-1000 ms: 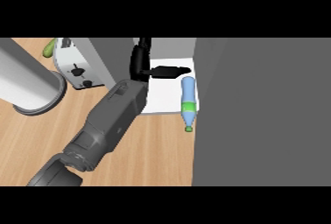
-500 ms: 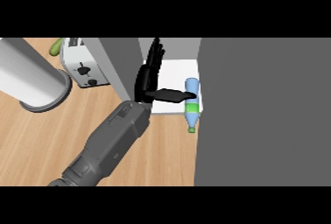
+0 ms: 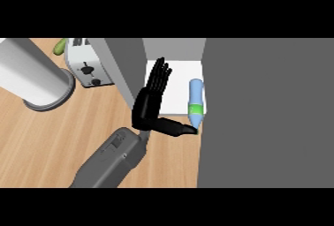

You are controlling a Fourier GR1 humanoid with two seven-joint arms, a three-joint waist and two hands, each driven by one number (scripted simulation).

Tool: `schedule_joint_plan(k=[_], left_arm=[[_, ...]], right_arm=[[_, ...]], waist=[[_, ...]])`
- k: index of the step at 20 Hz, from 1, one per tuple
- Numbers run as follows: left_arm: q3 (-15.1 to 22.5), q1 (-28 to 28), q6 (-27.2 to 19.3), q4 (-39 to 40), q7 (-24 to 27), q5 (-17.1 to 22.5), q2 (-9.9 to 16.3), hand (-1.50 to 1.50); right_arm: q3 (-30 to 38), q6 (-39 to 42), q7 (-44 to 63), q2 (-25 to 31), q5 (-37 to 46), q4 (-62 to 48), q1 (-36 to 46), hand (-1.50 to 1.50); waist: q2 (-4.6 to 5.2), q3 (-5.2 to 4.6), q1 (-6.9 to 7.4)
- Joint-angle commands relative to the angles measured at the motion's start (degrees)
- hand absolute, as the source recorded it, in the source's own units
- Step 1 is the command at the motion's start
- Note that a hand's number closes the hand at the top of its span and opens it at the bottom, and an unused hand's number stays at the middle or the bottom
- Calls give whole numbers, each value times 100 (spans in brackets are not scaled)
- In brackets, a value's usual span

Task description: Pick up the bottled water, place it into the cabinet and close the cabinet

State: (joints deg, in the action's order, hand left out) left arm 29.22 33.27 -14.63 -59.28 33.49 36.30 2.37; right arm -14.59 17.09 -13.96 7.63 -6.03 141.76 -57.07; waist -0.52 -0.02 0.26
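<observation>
Lying on the white cabinet shelf (image 3: 175,84), bottled water (image 3: 195,100), hand (image 3: 151,99) (fingers straight) beside it, wooden counter (image 3: 46,141)

Wood-grain counter (image 3: 52,141), matt grey cabinet door (image 3: 267,110), smooth pale-blue plastic bottled water (image 3: 196,99), glossy black hand (image 3: 151,99).

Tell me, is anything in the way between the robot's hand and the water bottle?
No. The hand is open right beside the bottled water, its straight fingers pointing up and its thumb reaching across to the bottle's cap end. Only bare white cabinet shelf shows between them, so nothing visible blocks the way.
</observation>
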Motion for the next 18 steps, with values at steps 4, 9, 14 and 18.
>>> schedule_joint_plan(k=[4, 9, 14, 18], left_arm=[[539, -1240, -149, -1712, -382, -176, 269, 150], [581, -1946, -40, -2483, -588, -114, 881, 150], [344, -2731, 32, -3318, -529, -19, 1526, -150], [-104, -3259, 317, -3770, -457, 279, 2107, -150]], right_arm=[[-436, 297, 117, 375, 489, 682, -291, -150], [-336, 848, -59, 1055, 928, 559, -268, 150], [-627, 1166, -133, 1437, 1145, 924, -325, 150], [-898, 1191, -229, 1567, 1493, 1116, -203, 150]], waist=[[-10, -1, -14], [-23, -2, 18], [-19, -7, 13], [-41, -19, 24]])
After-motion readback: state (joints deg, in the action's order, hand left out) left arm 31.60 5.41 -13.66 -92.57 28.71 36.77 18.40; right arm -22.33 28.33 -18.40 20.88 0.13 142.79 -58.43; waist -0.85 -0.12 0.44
